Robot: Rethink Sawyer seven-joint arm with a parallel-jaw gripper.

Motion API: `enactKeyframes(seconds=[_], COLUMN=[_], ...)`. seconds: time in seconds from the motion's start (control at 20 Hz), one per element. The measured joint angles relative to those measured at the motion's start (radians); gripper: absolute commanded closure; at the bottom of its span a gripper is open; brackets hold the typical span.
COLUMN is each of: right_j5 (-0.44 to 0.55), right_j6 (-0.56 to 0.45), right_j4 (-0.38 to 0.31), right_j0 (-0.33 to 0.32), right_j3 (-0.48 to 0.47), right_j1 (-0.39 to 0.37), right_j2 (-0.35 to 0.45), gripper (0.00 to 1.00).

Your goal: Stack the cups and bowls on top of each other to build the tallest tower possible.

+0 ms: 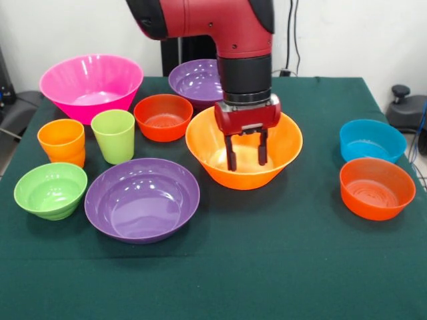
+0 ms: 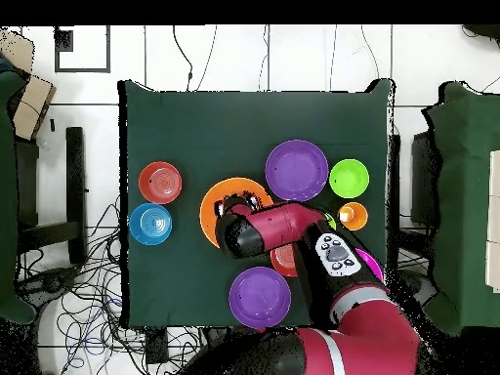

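My gripper (image 1: 247,157) hangs open, its fingers dipping into the large yellow-orange bowl (image 1: 285,143) at mid-table, holding nothing. To the left stand the orange cup (image 1: 62,142) and the lime green cup (image 1: 113,136). Around them are the pink bowl (image 1: 91,85), a small red-orange bowl (image 1: 163,117), the small lime bowl (image 1: 51,190) and two purple bowls (image 1: 142,199) (image 1: 195,80). At the right sit the blue bowl (image 1: 371,140) and another red-orange bowl (image 1: 377,188). Every piece stands alone on the cloth; no tower is in view. From overhead the arm covers part of the yellow-orange bowl (image 2: 213,203).
The dark green cloth (image 1: 280,267) covers the table, with bare cloth along the front edge and between the middle and right-hand bowls. Cables and chairs surround the table (image 2: 146,117) in the overhead view.
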Motion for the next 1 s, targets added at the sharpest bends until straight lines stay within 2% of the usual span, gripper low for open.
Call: enactKeyframes(seconds=[0.4,1.0], right_j5=[0.047,0.23], right_j6=[0.0,0.0], right_j4=[0.013,0.054], right_j0=[-0.002,-0.028], right_j3=[-0.014,-0.053], right_j1=[-0.003,-0.009], right_j2=[0.056,0.139], gripper=[0.0,0.0])
